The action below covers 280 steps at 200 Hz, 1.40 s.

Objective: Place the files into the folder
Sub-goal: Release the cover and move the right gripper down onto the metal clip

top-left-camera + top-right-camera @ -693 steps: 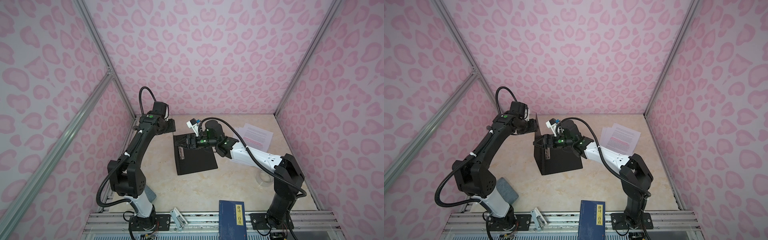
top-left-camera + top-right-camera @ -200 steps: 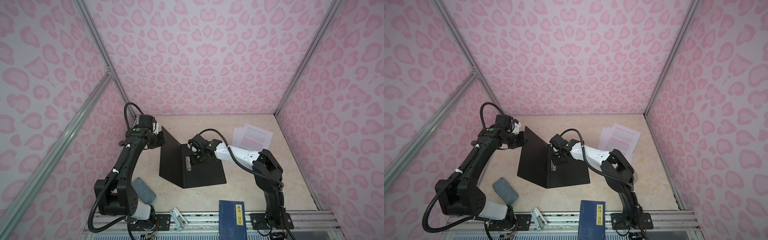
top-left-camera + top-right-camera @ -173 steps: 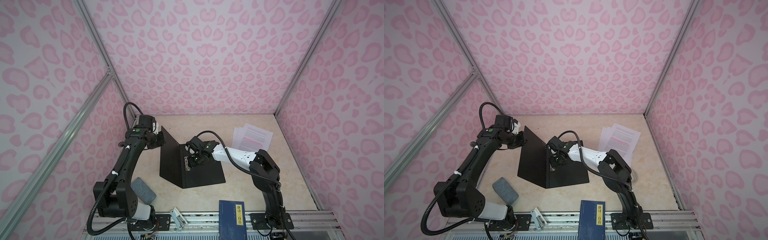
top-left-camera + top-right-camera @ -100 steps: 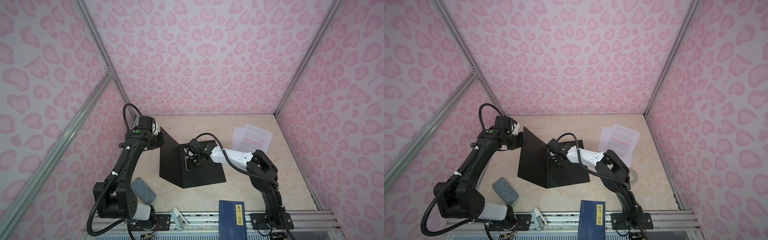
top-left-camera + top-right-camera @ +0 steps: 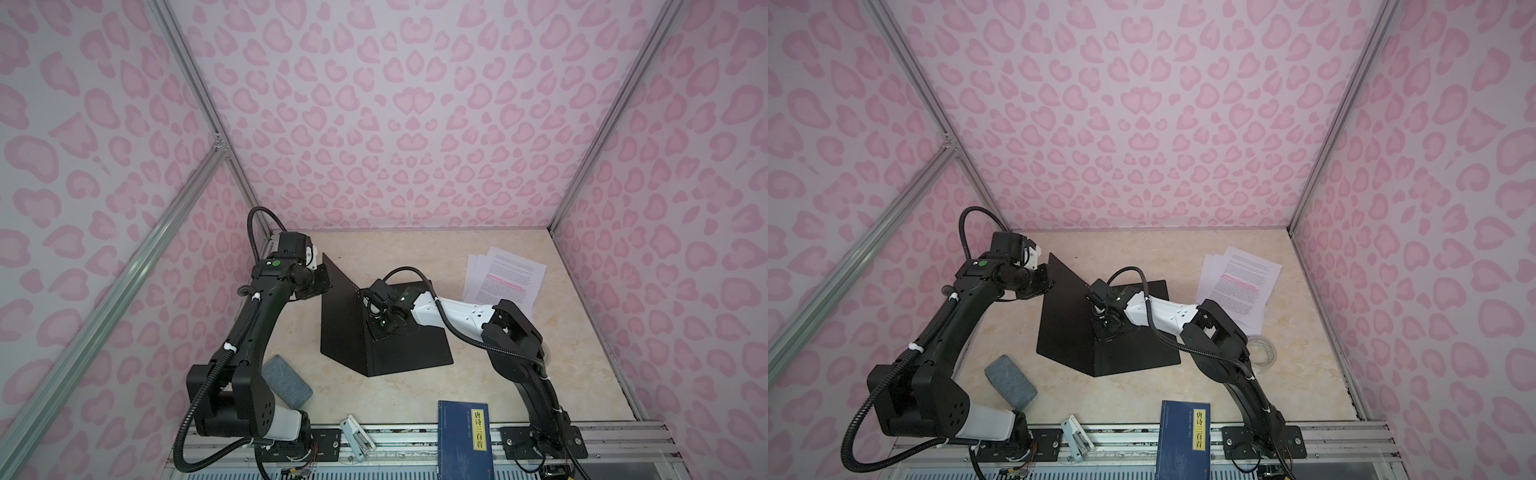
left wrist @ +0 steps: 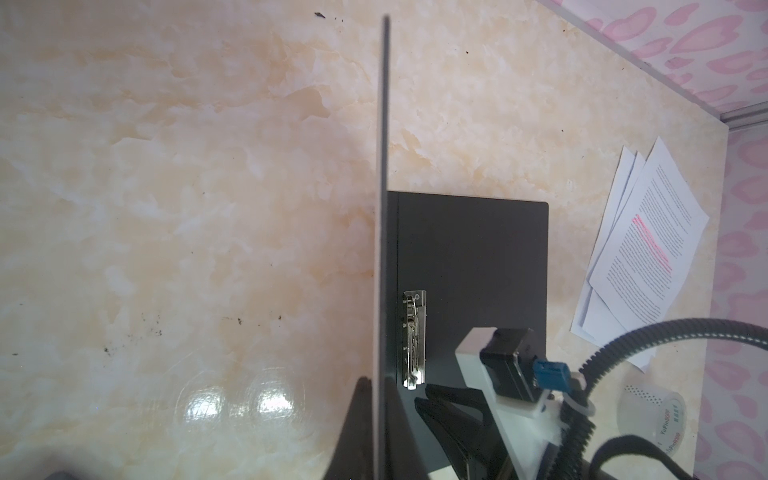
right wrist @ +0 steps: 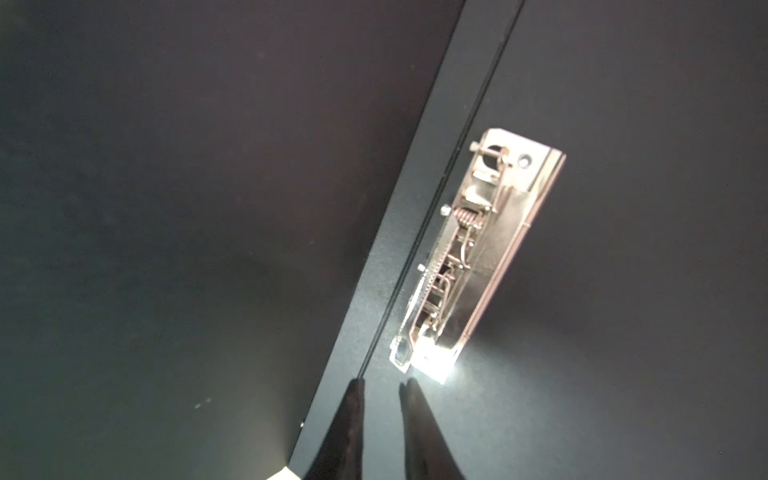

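Clamping flat black folder (image 5: pixel 409 351) cover upright: left hand (image 6: pixel 379 386). Right wrist view, not top views, shows right hand (image 7: pixel 382 384) slightly parted, empty.

The left arm (image 5: pixel 253 328) is being shown cased in matte black, with a round green marking (image 5: pixel 274 262) being carried near its wrist and a white sleeve (image 5: pixel 286 424) at its base. A ribbed black cable (image 5: pixel 185 417) is being bound alongside by white ties (image 5: pixel 227 345). The right arm (image 5: pixel 515 345) is being shown with a white forearm shell (image 5: pixel 457 316) and black joints. The right gripper (image 7: pixel 381 382) is being finished in slim, tapered black fingers (image 7: pixel 424 428).
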### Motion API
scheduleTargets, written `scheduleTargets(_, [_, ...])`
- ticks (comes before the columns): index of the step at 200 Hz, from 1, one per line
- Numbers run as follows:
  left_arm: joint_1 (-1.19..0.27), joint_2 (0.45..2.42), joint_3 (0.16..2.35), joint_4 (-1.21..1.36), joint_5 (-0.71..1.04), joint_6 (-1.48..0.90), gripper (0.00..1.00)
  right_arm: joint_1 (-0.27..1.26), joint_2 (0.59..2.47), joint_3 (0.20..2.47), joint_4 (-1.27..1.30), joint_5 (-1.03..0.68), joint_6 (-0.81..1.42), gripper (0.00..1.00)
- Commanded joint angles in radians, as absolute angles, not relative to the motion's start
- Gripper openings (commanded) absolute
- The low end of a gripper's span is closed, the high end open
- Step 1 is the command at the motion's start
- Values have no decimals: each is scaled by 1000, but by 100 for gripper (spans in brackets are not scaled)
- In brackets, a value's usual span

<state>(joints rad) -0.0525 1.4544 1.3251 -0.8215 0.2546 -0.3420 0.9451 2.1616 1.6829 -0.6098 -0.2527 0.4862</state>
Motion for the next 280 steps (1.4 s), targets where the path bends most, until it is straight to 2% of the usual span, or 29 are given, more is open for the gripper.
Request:
scheduleTargets(1, [-52, 1446, 1333, -827, 259, -339, 3, 946, 2176, 1687, -634, -233, 480, 18])
scheduleTargets(280, [-54, 1449, 1340, -830, 269, -338, 3, 979, 2286, 1830, -768, -158, 443, 16])
